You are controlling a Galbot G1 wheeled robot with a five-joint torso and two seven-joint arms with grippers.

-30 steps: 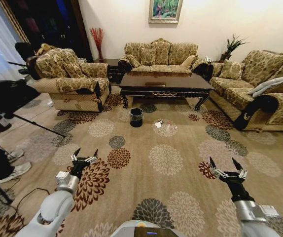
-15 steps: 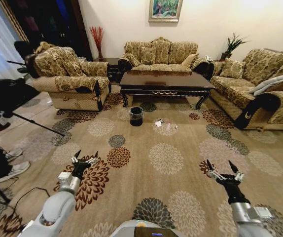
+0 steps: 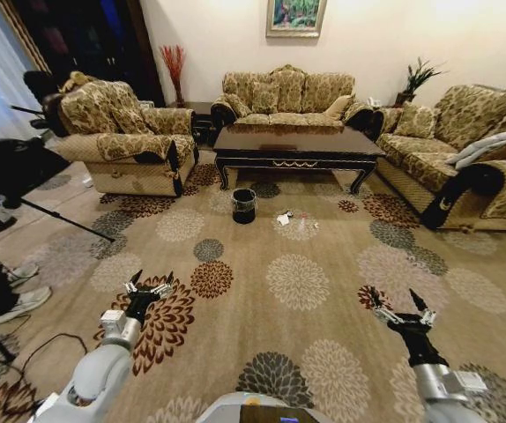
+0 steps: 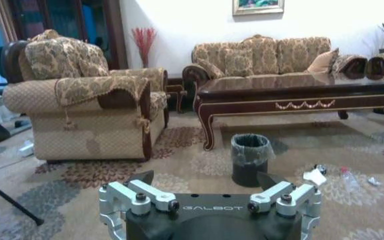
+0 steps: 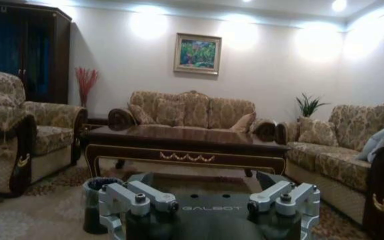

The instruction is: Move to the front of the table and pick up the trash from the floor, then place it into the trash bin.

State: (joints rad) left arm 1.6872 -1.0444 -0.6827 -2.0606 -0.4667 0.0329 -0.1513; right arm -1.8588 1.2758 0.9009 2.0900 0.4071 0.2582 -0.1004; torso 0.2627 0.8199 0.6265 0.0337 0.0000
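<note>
Living room with patterned sofas on three sides; floor (image 3: 323, 256) is tan carpet with round flower medallions. Long dark-brown coffee table (image 3: 298, 145) stands at the far centre, in front of the middle sofa (image 3: 286, 95), gold ornament on its apron. Small black trash bin (image 3: 244, 206) with a clear liner sits on the carpet just in front of the coffee table's left end. Trash (image 3: 293, 218) lies on the carpet beside the bin, on the robot's right of it, near the coffee table front: a white paper piece (image 4: 314, 177), a clear bottle (image 4: 348, 177) beside it, and a tiny dark object too small to make out. Left end effector (image 3: 147, 283) hovers above the carpet in the near left foreground, fingers spread apart, holding nothing; the left wrist view looks past it at the bin and the litter. Right end effector (image 3: 398, 305) hovers in the near right foreground, fingers likewise spread, empty. Both are well apart from the trash and the bin. An armchair (image 3: 121, 137) stands to the left of the coffee table.
</note>
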